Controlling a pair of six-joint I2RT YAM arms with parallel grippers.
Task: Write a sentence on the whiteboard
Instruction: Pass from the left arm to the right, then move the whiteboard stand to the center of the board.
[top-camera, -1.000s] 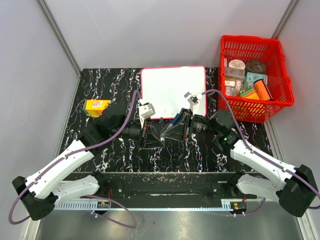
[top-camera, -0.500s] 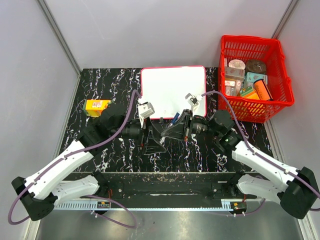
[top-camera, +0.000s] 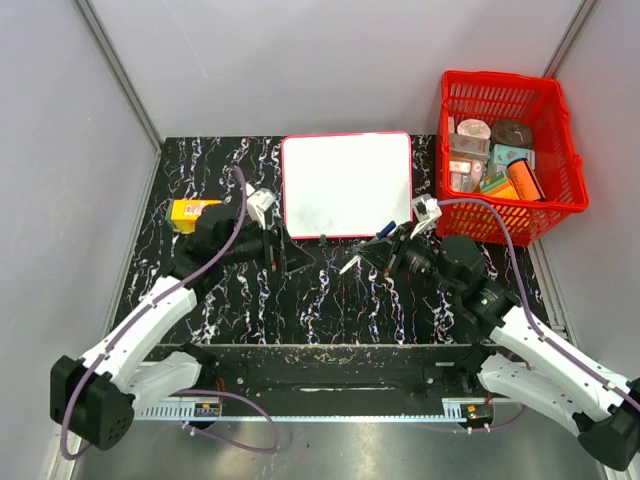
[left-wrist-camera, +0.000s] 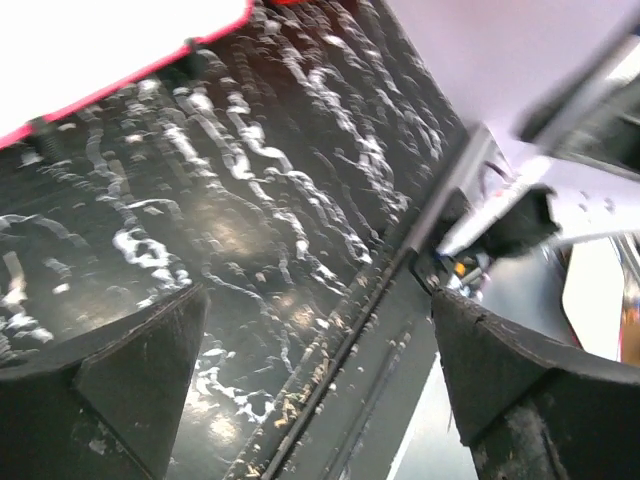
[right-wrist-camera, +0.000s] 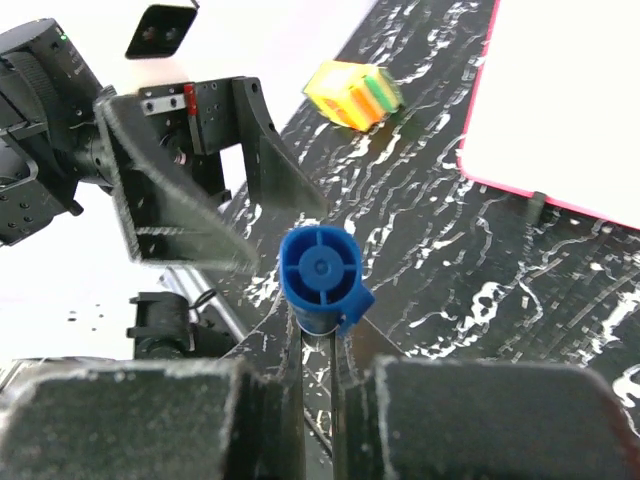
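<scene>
Whiteboard (top-camera: 346, 185) blank, writing not begun; right gripper (right-wrist-camera: 316, 385) clamps marker (right-wrist-camera: 318, 268); left gripper (left-wrist-camera: 310, 380) spread wide, empty.

Whiteboard (top-camera: 346, 184) flat, far-centre (red-pink frame, rounded corners), surface plain white.

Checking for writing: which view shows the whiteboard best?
Top external: the whole whiteboard sits in frame, seen from above, no writing visible. Left wrist shows only a blurred strip of its red edge; right wrist only one corner.
</scene>
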